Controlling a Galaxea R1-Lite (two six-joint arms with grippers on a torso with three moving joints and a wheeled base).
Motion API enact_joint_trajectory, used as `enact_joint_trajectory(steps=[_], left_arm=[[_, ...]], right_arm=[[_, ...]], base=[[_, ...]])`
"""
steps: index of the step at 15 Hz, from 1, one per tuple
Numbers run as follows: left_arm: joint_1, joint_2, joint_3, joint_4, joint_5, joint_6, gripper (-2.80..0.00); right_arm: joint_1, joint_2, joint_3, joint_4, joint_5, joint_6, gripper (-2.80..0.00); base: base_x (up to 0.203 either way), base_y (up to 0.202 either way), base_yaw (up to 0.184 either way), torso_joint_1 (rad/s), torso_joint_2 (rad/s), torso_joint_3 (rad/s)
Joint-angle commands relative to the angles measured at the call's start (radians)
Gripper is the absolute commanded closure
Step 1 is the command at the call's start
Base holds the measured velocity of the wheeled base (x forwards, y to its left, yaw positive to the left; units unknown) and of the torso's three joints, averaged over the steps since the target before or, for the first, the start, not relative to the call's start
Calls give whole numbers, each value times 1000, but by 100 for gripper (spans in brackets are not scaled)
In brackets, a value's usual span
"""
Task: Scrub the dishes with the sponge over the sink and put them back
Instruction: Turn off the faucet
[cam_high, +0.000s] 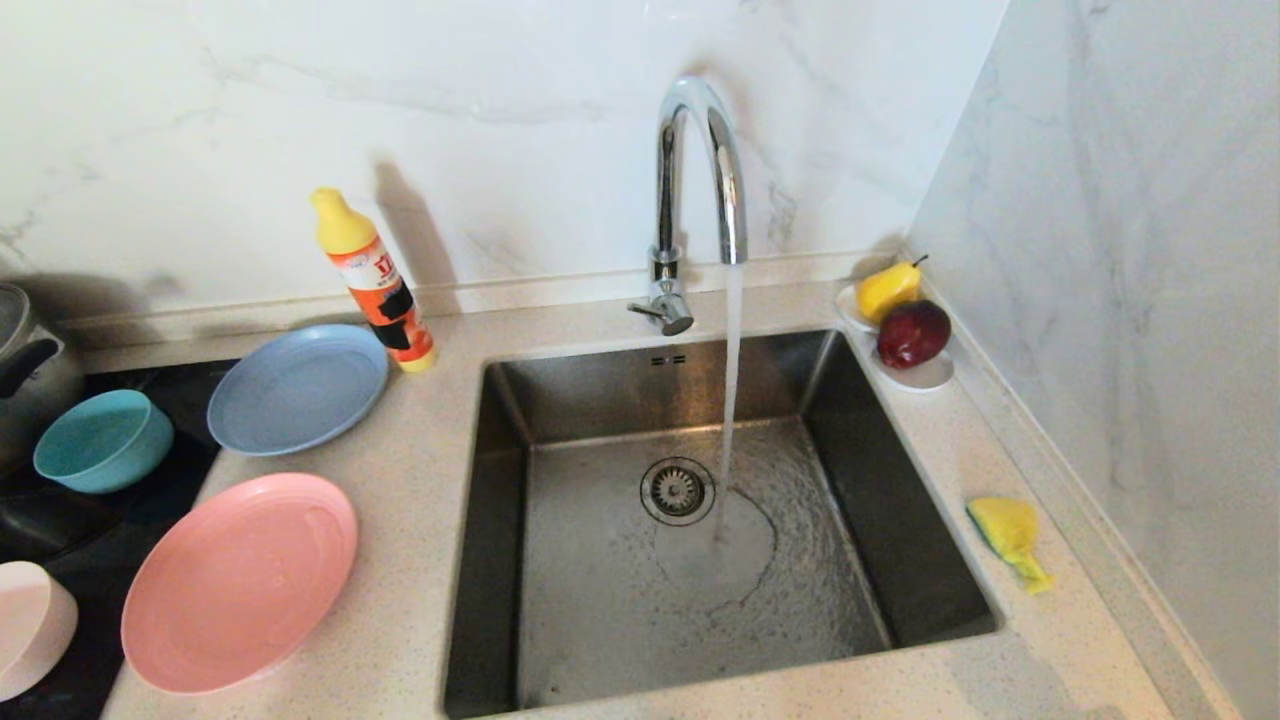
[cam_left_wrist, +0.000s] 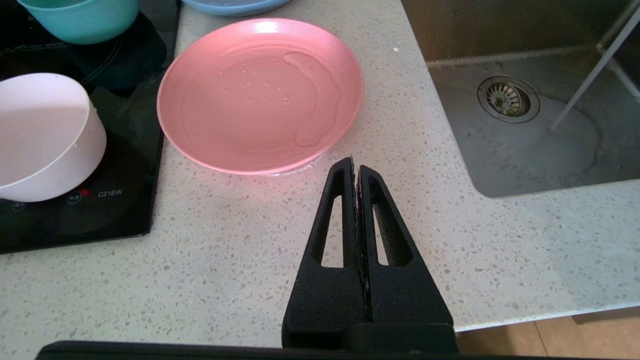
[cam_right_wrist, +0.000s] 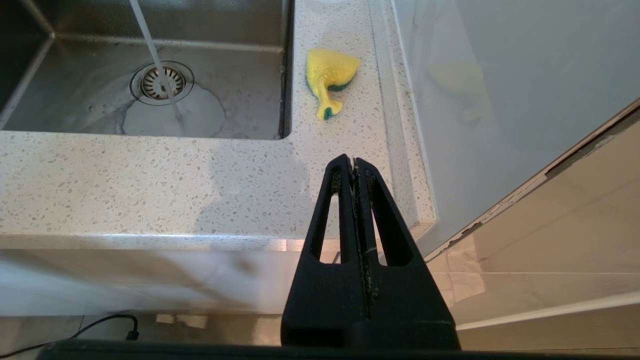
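Left gripper (cam_left_wrist: 356, 167): closed, empty, above countertop (cam_left_wrist: 250, 260); salmon-pink plate (cam_left_wrist: 260, 95) just beyond its tips, pale pink-white bowl (cam_left_wrist: 45, 135) off to one side. Right gripper (cam_right_wrist: 354, 162): closed, empty, at counter edge; yellow sponge (cam_right_wrist: 330, 80) ahead, beside steel sink (cam_right_wrist: 240, 107) with tap water (cam_right_wrist: 155, 55) running.

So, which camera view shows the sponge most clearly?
The right wrist view. There the sponge lies crumpled on the counter beside the sink, with both yellow and green sides visible. The head view shows it at the sink's right, with little detail. The left wrist view does not show it.
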Motion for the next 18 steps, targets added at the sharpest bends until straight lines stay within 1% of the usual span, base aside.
enact_joint_trajectory(steps=[1,18], left_arm=[[0,0,0,1,0,0,0],[1,0,0,1,0,0,0]], right_arm=[[0,-1,0,2,1,-1,0],[0,0,0,2,1,-1,0]], base=[[0,0,0,0,0,0],[0,0,0,0,0,0]])
